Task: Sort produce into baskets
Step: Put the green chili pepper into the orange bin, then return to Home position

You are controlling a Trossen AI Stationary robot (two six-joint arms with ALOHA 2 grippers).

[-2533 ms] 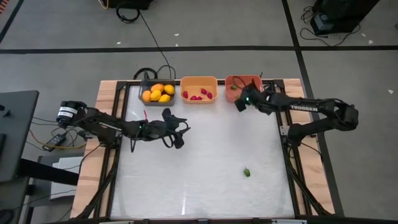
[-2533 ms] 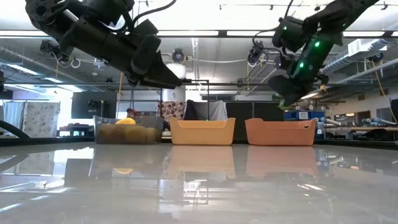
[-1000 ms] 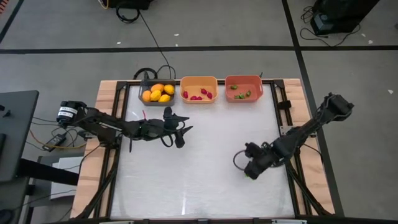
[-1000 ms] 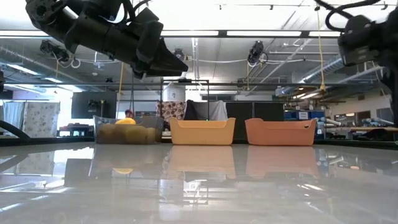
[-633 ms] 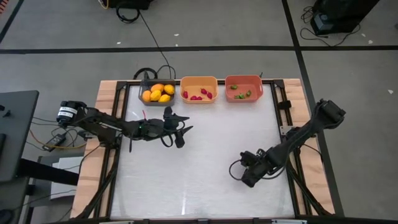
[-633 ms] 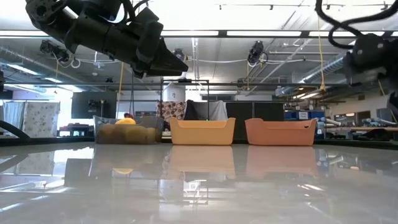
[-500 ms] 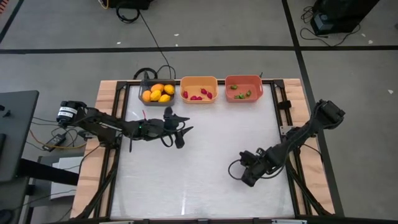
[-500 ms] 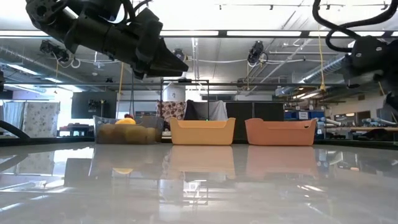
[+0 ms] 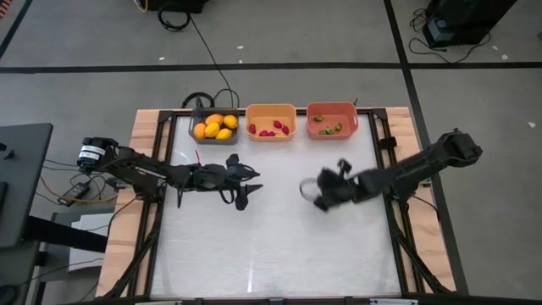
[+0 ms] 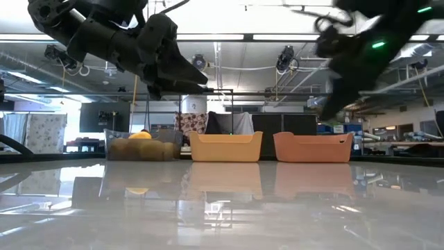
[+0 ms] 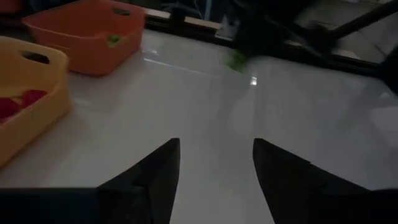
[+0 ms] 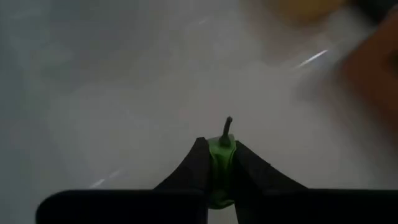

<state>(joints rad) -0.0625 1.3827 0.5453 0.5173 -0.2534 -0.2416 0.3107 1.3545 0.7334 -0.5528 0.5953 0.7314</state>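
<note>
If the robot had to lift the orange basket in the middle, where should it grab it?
Probably by a short end wall of the orange basket, coming straight down with one finger inside and one outside. The rim is open on top, and the wall has a handle slot. The neighbouring baskets stand close, so there is little room.

Green pepper (image 12: 221, 163) between black fingers (image 12: 190, 163); dark grey (image 9: 212, 116), orange (image 9: 271, 111) and salmon-red baskets (image 9: 331, 109); white desk (image 9: 271, 246).
</note>
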